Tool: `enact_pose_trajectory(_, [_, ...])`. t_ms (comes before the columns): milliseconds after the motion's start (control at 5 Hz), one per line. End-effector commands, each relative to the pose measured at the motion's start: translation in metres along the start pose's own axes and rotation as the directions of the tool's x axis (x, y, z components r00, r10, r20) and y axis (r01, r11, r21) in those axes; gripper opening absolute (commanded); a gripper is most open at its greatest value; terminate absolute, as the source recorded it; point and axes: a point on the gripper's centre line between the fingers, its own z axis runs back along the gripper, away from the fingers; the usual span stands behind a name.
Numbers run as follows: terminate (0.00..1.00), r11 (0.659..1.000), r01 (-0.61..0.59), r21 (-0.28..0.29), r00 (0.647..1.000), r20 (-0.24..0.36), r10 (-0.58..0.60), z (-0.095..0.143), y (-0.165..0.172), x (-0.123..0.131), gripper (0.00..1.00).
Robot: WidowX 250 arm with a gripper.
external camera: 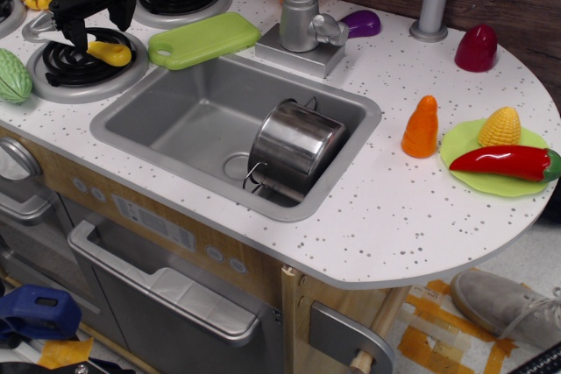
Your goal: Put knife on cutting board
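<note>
Hovering fingers [95,25] spread, empty | knife [109,52] just below, on burner [85,62]

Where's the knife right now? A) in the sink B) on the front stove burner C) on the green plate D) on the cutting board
B: the small yellow knife lies on the black coil of the front burner, just under the end effector and left of the light-green cutting board.
</note>
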Motion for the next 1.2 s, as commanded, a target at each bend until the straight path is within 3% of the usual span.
enact_pose_trajectory(0, [0.0,1.0,0.0,0.0,1.0,0.0,0.0,0.0,0.0,0.0,1.0])
enact_pose_trajectory(800, [0.0,1.0,0.005,0.015,1.0,-0.029,-0.005,-0.011,-0.002,0.002,1.0])
enact_pose_trajectory(1000, [0.0,1.0,-0.002,0.014,0.999,-0.034,0.003,-0.011,-0.003,0.003,0.0])
